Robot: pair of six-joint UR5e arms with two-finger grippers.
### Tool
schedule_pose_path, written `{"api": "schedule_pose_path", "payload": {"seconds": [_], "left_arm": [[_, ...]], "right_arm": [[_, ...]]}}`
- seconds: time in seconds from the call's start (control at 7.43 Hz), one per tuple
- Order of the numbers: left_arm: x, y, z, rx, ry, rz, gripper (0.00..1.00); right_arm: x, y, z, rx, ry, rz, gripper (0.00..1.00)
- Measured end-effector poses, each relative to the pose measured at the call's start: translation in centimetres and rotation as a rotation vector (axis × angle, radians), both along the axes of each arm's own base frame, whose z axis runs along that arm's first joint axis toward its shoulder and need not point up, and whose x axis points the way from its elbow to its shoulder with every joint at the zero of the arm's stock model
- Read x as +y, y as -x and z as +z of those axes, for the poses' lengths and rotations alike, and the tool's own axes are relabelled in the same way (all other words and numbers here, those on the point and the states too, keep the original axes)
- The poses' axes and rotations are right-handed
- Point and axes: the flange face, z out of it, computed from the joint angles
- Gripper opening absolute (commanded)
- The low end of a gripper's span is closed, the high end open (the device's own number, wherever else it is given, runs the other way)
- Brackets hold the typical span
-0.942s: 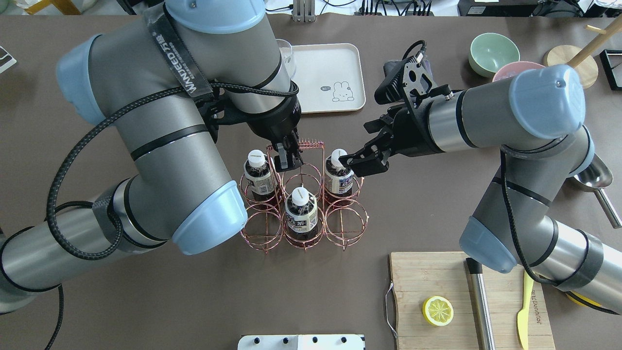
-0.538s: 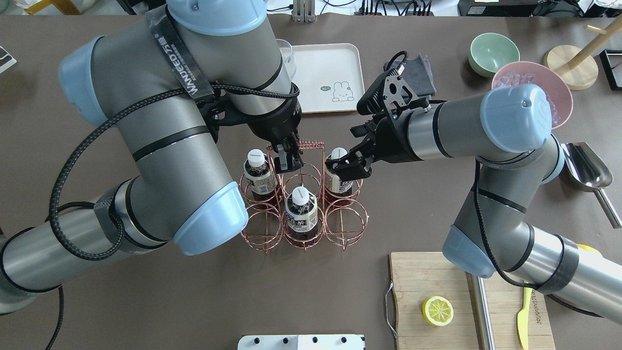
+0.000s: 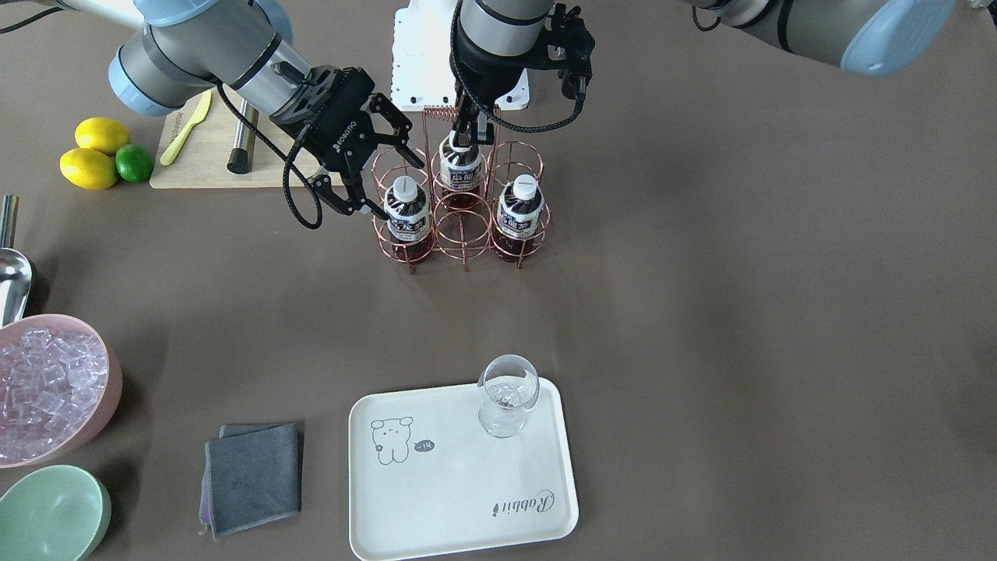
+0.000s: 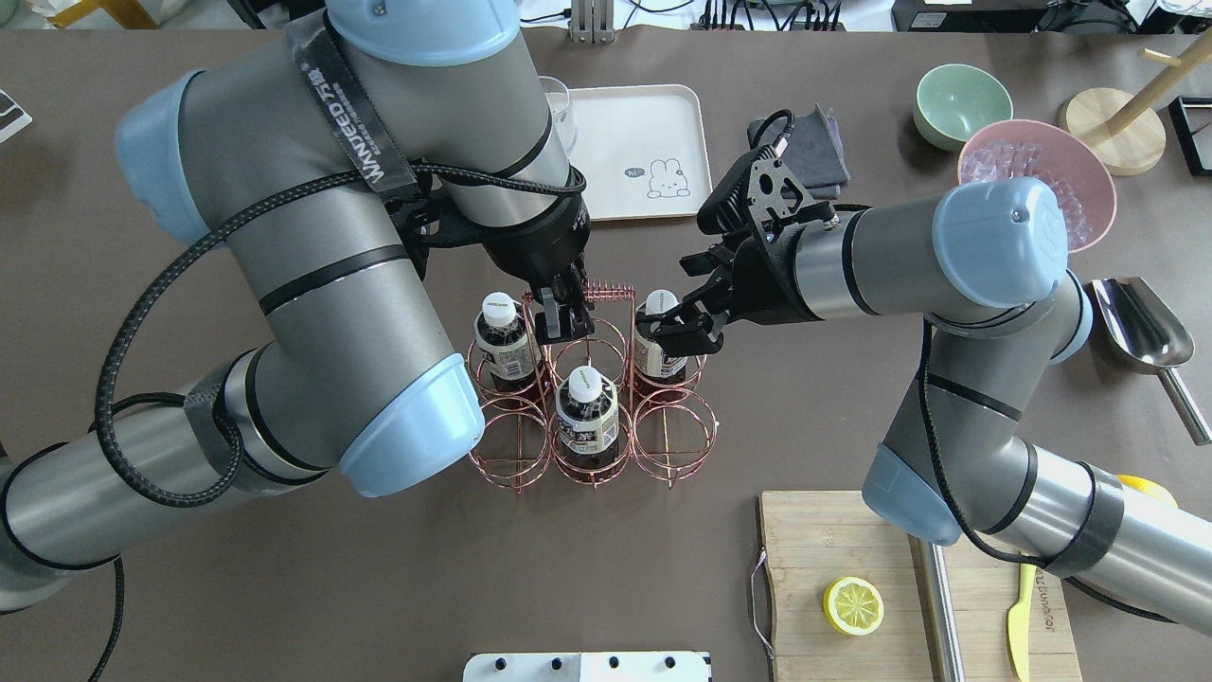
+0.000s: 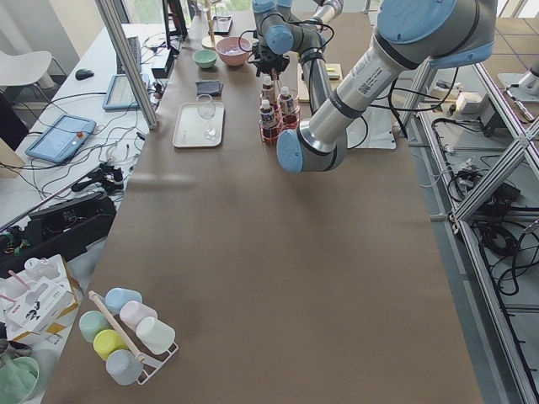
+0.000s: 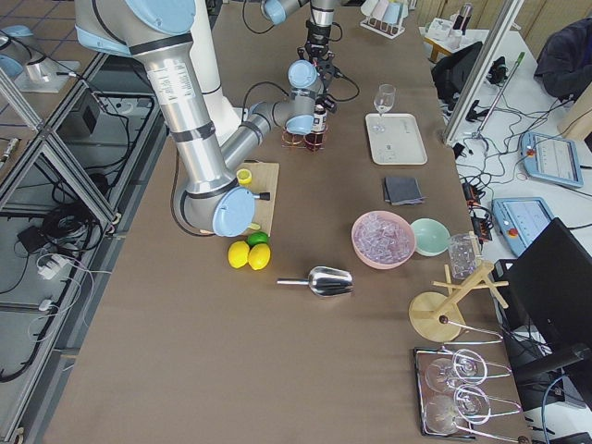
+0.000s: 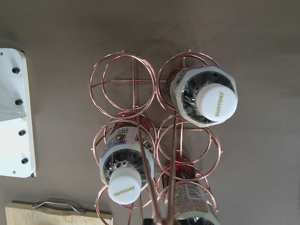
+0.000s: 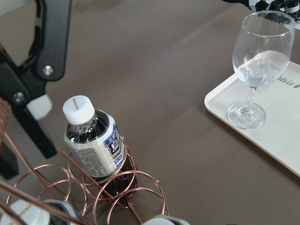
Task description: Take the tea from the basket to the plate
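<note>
1. Tea bottle point(image 3: 406, 210) on the right arm's side is the target. It stands upright in a far-row corner cell of the copper wire basket point(image 3: 465, 248), white cap clear above the ring.
2. Right gripper point(image 3: 387, 185) sits at neck height with its jaws spread wide and the bottle just at their mouth. Nothing is gripped yet.
3. Left gripper point(image 4: 559, 320) is down at the coiled handle point(image 4: 606, 283), fingers narrow and apparently pinched on the wire. I read that as pinning the basket in place.
4. Danger one: a shallow pinch high on the smooth cap could slip once the bottle rises.
5. Danger two: a lift that isn't straight up could drag the label on the ring and tug the whole basket. The handle hold is the safeguard.
6. Danger three: the inner finger is near the cell rings and might snag as it closes.
7. Two more bottles, one point(image 3: 520, 209) and another point(image 3: 459, 167), share the basket, and neither seems to block the reach.
8. Cream tray point(image 3: 467, 499) lies well apart across the table, with a wine glass point(image 3: 506, 401) standing in one corner. That's the obstacle at set-down, and the bare bear-drawing side looks safer.
9. Grey cloth point(image 3: 253, 475) and pink ice bowl point(image 3: 47, 382) lie off to the side.
</note>
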Motion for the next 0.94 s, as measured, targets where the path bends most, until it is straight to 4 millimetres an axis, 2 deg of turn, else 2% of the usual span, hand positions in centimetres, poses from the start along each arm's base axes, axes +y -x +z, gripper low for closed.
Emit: {"api": "schedule_pose_path", "payload": {"seconds": [0.27,0.67,0.81,0.94], "left_arm": [[-0.01,-0.01,0.00,0.000,0.000,0.000,0.00],[0.03,-0.11,0.02,-0.001,0.000,0.002,0.00],[0.02,-0.12,0.03,-0.001,0.001,0.002,0.00],[0.01,-0.14,0.02,-0.001,0.000,0.002,0.00]], "right_arm": [[0.26,0.29,0.15,-0.004,-0.002,-0.005,0.55],[0.50,0.50,0.25,-0.004,-0.002,-0.010,0.43],[0.54,0.56,0.31,-0.003,-0.002,-0.009,0.24],[0.62,0.66,0.33,-0.003,-0.002,-0.008,0.00]]}}
